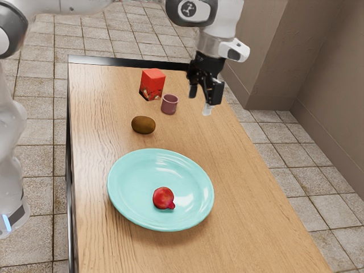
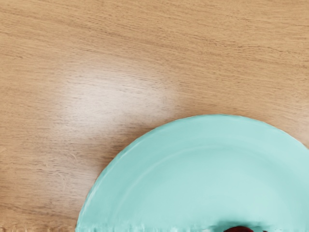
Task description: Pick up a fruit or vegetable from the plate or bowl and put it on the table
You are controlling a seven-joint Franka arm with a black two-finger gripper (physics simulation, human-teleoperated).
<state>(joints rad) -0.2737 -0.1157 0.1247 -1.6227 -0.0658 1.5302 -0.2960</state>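
The black gripper hangs above the wooden table, its two fingers apart with nothing between them. The red pomegranate lies on the turquoise plate, off its center. Beyond the plate, on the table, sit a brown oval fruit or vegetable, a mauve cup and a red box, the last two close together.

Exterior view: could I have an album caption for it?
An open robot gripper hangs above a wooden table, where a red fruit rests on a turquoise plate.
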